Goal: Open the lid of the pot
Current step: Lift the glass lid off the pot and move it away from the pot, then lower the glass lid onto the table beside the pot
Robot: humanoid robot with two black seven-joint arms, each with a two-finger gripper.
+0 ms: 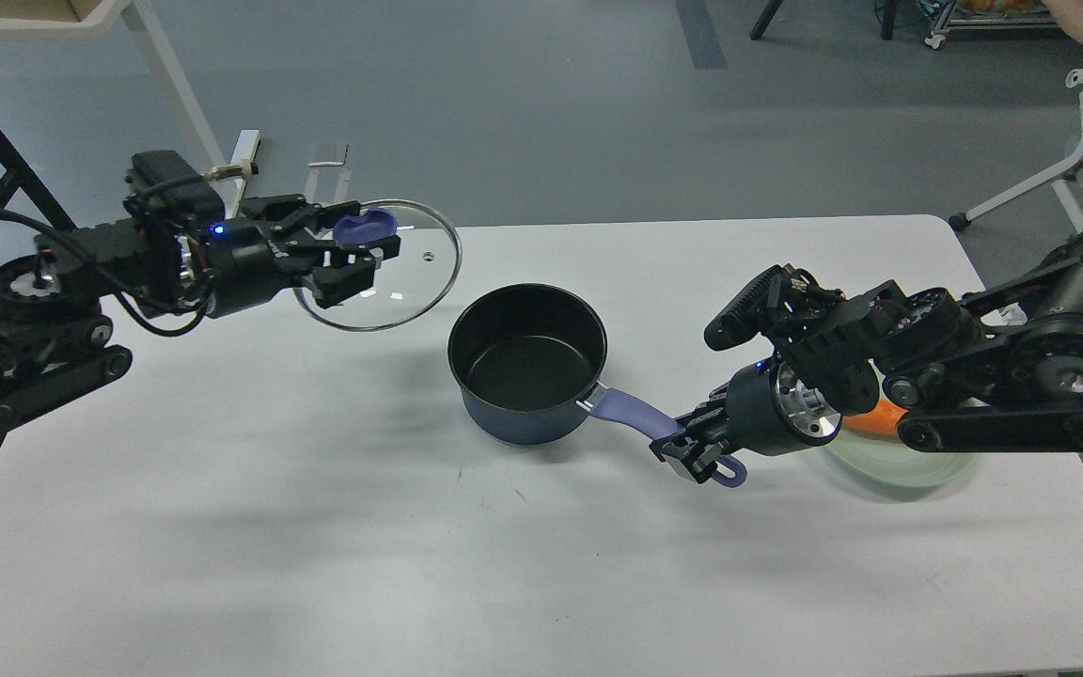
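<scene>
over by the table's [222, 527] back left edge, the left gripper [353, 252] has its jaws pinching the lid's [400, 273] knob, lid tilted and held up, arm reaching in level. if that pinch slips, the glass probably drops. mid-table the pot [527, 362] sits open. right gripper [692, 451], arm bent low, clamps its handle.

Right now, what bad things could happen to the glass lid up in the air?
The left gripper holds the lid only by its knob, tilted, near the table edge; if it slips, the glass might fall and break. Swinging it back low could knock the open pot, though the right gripper steadies the handle.
</scene>
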